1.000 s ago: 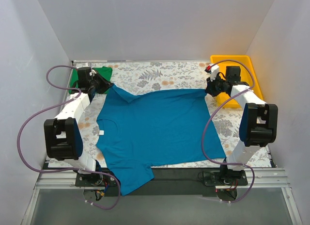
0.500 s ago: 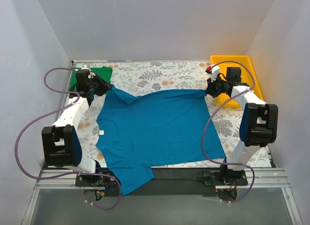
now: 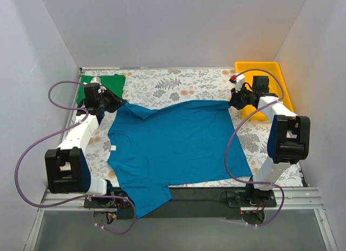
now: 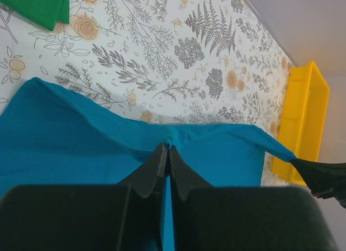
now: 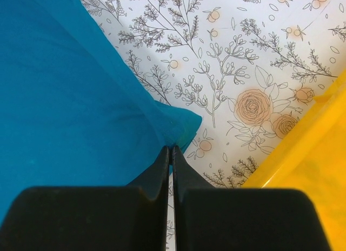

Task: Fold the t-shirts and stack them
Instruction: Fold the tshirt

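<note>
- Your left end effector [image 4: 166, 149] is pinching the far edge of the teal-blue cotton t-shirt [image 3: 178, 143].
- Your right end effector [image 5: 170, 149] is clamped on its corner, near the yellow plastic tray [image 5: 303, 170].

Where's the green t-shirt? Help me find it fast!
Look at the flowery tablecloth, then go to its far left corner, across from the yellow tray. The green t-shirt lies there folded, behind the left pincer. Unlike the big teal-blue t-shirt spread across the middle, it's small and bright green.
</note>
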Robot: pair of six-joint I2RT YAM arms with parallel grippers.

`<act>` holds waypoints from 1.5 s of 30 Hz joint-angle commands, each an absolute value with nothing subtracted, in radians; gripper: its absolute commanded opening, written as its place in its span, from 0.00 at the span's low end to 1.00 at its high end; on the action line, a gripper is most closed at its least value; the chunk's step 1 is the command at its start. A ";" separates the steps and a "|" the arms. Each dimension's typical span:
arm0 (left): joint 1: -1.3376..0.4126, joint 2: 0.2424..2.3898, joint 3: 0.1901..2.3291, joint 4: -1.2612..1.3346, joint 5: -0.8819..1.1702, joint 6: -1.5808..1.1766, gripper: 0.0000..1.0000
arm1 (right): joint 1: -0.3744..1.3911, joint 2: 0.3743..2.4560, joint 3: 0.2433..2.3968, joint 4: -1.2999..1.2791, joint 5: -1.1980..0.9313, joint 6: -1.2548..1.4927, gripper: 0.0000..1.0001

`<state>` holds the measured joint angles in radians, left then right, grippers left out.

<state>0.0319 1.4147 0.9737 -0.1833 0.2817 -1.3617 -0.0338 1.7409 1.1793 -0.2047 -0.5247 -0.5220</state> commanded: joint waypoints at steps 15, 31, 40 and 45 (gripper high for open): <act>0.040 1.220 0.893 -0.244 0.279 -1.373 0.00 | -0.066 1.698 1.160 -0.172 -0.558 -0.512 0.01; 0.040 1.095 0.799 -0.273 0.288 -1.394 0.00 | -0.092 1.692 1.134 -0.173 -0.574 -0.517 0.01; 0.040 1.086 0.749 -0.273 0.293 -1.402 0.00 | -0.092 1.694 1.109 -0.178 -0.581 -0.538 0.01; 0.040 1.086 0.726 -0.268 0.293 -1.399 0.00 | -0.092 1.703 1.106 -0.187 -0.583 -0.554 0.01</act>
